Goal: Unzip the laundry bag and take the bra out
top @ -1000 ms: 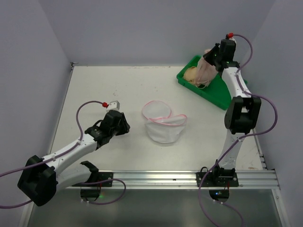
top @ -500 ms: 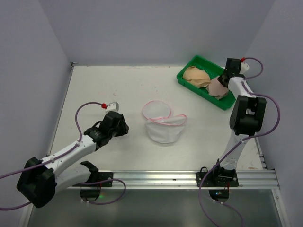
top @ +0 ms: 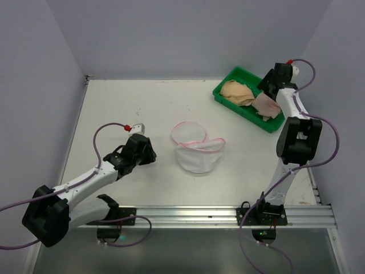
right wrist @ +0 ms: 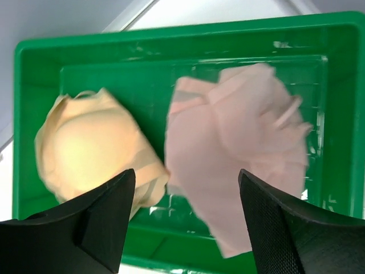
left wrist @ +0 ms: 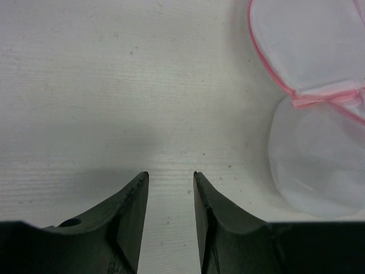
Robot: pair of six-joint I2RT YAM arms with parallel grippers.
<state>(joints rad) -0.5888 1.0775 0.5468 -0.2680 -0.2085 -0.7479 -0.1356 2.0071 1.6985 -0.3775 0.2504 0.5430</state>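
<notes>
The laundry bag (top: 197, 149) lies unzipped in the middle of the table, white mesh with pink trim, its flap folded back; the left wrist view shows the laundry bag (left wrist: 308, 51) at the upper right. A pale pink bra (top: 264, 105) lies in the green tray (top: 219, 94) at the back right. My right gripper (top: 268, 88) hovers over it, open. In the right wrist view the pink bra (right wrist: 234, 154) lies below the right gripper (right wrist: 186, 170), free of both fingers. My left gripper (top: 147, 153) sits left of the bag, open and empty; the left gripper (left wrist: 170, 173) is over bare table.
A tan bra (top: 238, 91) lies in the left part of the tray, beside the pink one; the right wrist view shows this tan bra (right wrist: 91, 142) inside the tray rim (right wrist: 171, 34). Walls close in the table at the back, left and right.
The right gripper has opened and let go of the pink bra, which now lies in the green tray. The left arm has barely moved.
</notes>
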